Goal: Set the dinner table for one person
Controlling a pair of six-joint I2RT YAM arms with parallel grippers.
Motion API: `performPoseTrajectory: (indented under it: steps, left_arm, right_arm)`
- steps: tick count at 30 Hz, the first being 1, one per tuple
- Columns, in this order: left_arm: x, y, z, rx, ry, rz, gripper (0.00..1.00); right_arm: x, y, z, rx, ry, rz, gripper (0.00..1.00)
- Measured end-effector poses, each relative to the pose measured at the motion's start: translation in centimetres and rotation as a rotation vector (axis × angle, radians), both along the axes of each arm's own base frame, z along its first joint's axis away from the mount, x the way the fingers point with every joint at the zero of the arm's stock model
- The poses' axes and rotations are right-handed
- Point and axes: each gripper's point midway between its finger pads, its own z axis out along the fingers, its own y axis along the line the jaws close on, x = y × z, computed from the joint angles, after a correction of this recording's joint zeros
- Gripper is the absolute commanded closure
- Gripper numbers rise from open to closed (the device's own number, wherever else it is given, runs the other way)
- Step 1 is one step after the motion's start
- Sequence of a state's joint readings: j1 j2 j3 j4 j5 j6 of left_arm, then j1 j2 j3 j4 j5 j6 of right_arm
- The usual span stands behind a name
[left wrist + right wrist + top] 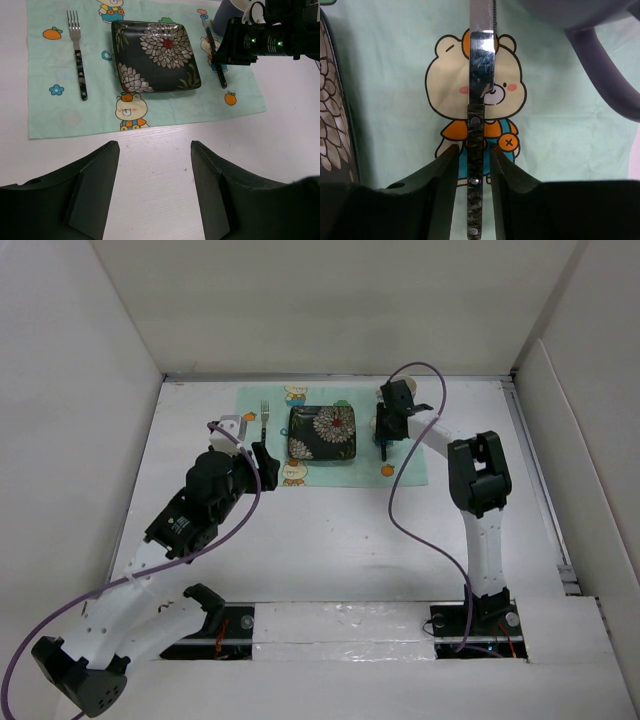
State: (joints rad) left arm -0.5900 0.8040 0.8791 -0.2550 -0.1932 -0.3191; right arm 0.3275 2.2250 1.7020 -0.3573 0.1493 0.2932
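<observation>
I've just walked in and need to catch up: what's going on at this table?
A two-arm robot is setting a place on the white tabletop. On the mint-green cartoon-printed placemat, a dark-handled metal fork lies left of a black floral square plate. The right gripper straddles the handle of a dark-handled metal knife lying right of the plate, jaws slightly clear of it. A grey-blue mug stands beyond. The left gripper hovers open, empty.

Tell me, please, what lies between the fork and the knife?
The black floral plate sits between the fork and the knife, clearest in the left wrist view.
</observation>
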Motion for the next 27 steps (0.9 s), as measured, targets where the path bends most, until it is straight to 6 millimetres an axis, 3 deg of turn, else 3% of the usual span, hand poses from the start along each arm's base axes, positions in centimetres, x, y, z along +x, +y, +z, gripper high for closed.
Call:
performPoseTrajectory:
  steps: [4, 6, 8, 11, 14, 20, 21, 24, 27]
  left_arm:
    - [0.2, 0.3, 0.0, 0.006, -0.002, 0.021, 0.43]
    - [0.3, 0.6, -0.1, 0.01, -0.003, 0.036, 0.41]
    - [0.5, 0.8, -0.1, 0.013, -0.003, 0.052, 0.41]
    - [0.7, 1.4, -0.1, 0.011, -0.003, 0.072, 0.41]
    - [0.9, 1.8, -0.1, 0.008, -0.002, 0.089, 0.4]
    - [0.4, 2.7, 1.5, -0.024, -0.05, 0.12, 0.39]
    - [0.3, 3.1, 2.0, -0.038, -0.066, 0.135, 0.38]
    - [-1.1, 4.1, 4.8, -0.102, -0.145, 0.154, 0.35]
    - [-3.2, 5.9, 8.9, -0.193, -0.26, 0.181, 0.3]
  right_arm:
    - [-0.5, -0.2, 0.4, 0.0, 0.0, 0.0, 0.49]
    - [-1.0, -0.3, 1.4, 0.003, -0.008, 0.003, 0.45]
    - [-1.6, -0.1, 2.9, 0.012, -0.021, 0.015, 0.34]
    - [-2.5, 0.4, 9.1, 0.057, -0.122, 0.04, 0.28]
    - [-4.8, 1.8, 15.0, 0.11, -0.228, 0.094, 0.26]
    - [-15.2, 4.5, 25.3, 0.212, -0.457, 0.235, 0.32]
    - [-17.1, 4.2, 27.2, 0.231, -0.508, 0.244, 0.0]
    - [-21.6, 0.5, 34.1, 0.293, -0.709, 0.186, 0.0]
    - [-27.2, -5.4, 40.0, 0.366, -0.934, 0.065, 0.0]
